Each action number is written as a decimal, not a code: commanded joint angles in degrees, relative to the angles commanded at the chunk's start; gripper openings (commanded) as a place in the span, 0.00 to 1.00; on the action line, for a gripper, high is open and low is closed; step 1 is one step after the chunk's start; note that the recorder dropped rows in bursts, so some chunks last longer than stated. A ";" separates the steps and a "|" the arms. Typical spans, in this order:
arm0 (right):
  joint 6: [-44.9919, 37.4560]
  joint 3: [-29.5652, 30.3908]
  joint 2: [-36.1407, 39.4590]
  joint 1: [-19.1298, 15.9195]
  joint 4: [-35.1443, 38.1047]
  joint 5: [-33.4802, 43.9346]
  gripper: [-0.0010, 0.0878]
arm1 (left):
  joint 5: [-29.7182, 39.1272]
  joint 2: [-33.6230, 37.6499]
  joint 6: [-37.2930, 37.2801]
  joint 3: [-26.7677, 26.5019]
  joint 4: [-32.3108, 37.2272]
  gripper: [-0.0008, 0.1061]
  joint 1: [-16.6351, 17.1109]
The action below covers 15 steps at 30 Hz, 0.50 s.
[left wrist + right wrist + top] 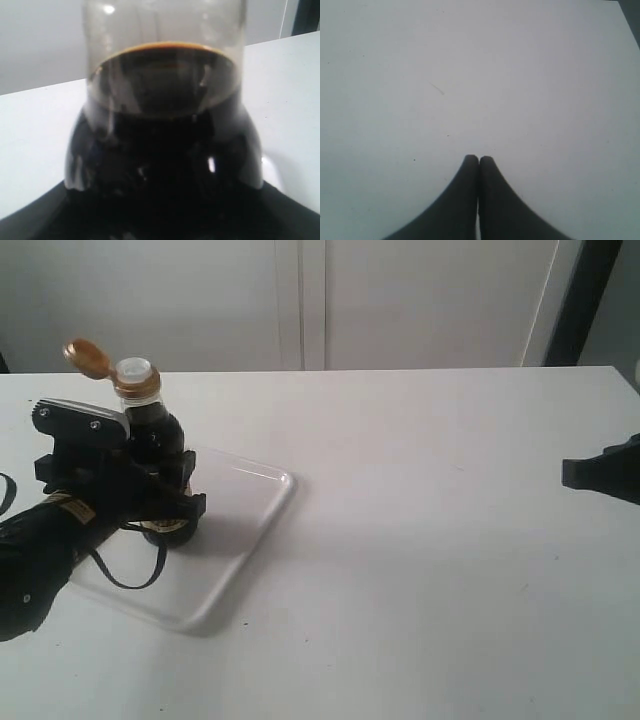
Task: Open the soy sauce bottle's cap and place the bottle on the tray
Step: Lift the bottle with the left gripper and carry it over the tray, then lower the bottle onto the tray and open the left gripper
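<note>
The soy sauce bottle (156, 432) stands upright on the near-left part of the white tray (262, 492). Its orange-brown cap (86, 357) is flipped open on its hinge, and the white spout (135, 369) is bare. My left gripper (166, 490) is shut on the bottle's lower body, hiding the label. In the left wrist view the bottle (162, 115) fills the picture, dark liquid up to its shoulder. My right gripper (479, 160) is shut on nothing over bare table, far to the right (598, 472).
The white table (430, 540) spreads between the tray and the right gripper. A black cable (125, 575) loops from the left arm over the tray's near edge. A white wall stands behind the table's far edge.
</note>
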 joint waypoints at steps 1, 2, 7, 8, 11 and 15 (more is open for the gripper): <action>0.00 0.00 0.00 0.00 0.00 0.00 0.01 | 0.00 0.09 -0.16 0.00 -0.15 0.01 0.00; 0.00 0.00 0.00 0.00 0.00 -0.11 0.01 | 0.35 0.09 -0.67 0.00 -0.31 0.01 0.00; 0.00 0.00 0.00 0.00 0.00 -0.11 0.01 | 0.63 0.09 -1.28 0.00 -2.17 0.12 0.00; 0.00 0.00 0.00 0.00 0.00 -0.11 0.01 | 0.40 0.09 -1.28 0.00 -2.21 0.19 0.00; 0.00 0.00 0.00 0.00 0.00 -0.11 0.01 | 0.40 -0.14 -1.28 0.00 -2.21 0.39 0.00; 0.00 0.00 0.00 0.00 0.00 -0.11 0.01 | 0.55 -1.15 -1.28 0.03 -2.08 0.59 0.00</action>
